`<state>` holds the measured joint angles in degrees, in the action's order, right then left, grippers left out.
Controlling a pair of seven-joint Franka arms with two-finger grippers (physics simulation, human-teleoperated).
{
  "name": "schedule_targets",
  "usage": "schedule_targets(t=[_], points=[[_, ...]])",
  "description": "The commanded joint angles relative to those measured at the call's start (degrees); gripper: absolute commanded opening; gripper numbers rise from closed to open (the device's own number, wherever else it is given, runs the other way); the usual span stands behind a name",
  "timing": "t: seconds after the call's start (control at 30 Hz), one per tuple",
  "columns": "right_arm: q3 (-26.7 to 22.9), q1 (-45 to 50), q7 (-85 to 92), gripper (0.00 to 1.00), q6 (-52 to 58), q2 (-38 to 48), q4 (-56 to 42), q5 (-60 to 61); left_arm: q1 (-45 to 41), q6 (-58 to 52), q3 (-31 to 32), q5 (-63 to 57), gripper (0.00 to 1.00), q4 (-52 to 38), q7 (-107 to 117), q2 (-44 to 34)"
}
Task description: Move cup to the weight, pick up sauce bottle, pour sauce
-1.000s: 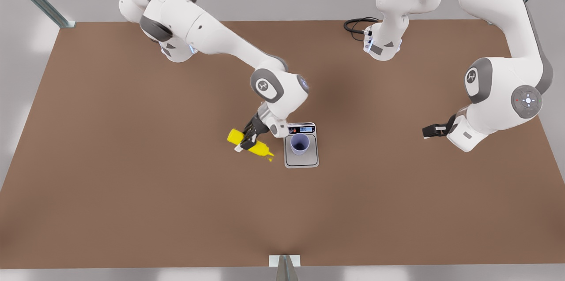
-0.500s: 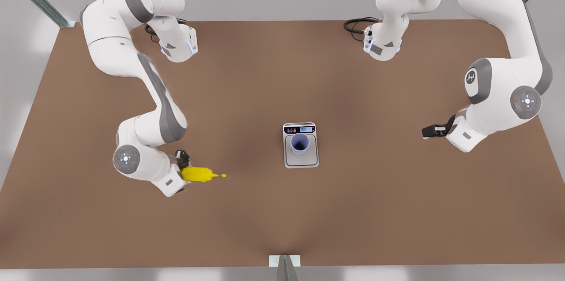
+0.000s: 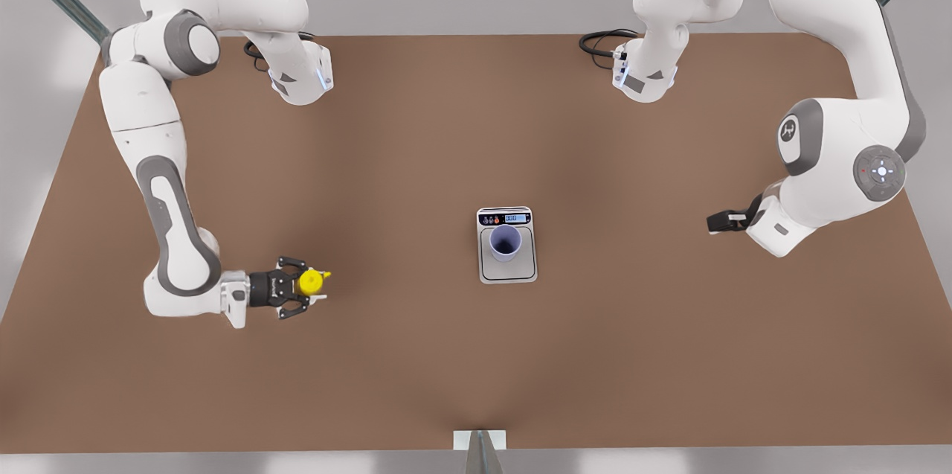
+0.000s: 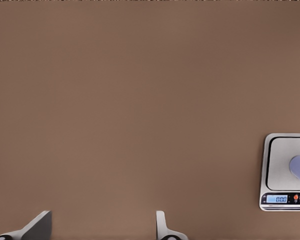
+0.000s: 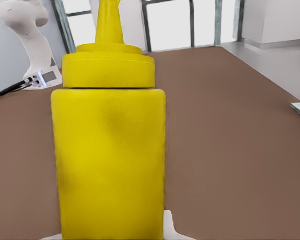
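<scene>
Right gripper [image 3: 311, 291] grasps sauce bottle [image 3: 311, 281] upright, front view's left. Cup [image 3: 505, 242] sits on weight [image 3: 506, 272]. Left gripper [image 3: 715, 222] waits, fingers [image 4: 162, 227] spread.

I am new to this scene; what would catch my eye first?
The yellow bottle stands out, upright in the right gripper at the front view's left. At the middle of the table, the cup stands on the scale. The left gripper waits open at the front view's right.
</scene>
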<state>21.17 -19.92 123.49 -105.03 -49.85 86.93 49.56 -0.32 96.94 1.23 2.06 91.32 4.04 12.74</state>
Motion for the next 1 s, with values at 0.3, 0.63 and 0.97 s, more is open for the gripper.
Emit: schedule_targets(t=[0.3,0.63,0.97], points=[[0.01,-0.03,10.98,0.59,2.55,-8.51,1.40,9.06,-0.04,-0.61,-0.88,-1.53,1.00,-1.67,2.37,-1.58],[0.01,0.32,10.98,0.67,1.93,-8.60,1.31,9.15,-0.12,-1.84,-0.17,-1.44,1.00,-1.58,2.37,-1.14],[0.01,0.24,10.89,0.74,2.11,-8.60,1.23,9.15,-1.09,-2.20,-0.17,-1.53,1.00,-2.02,3.43,-0.79]])
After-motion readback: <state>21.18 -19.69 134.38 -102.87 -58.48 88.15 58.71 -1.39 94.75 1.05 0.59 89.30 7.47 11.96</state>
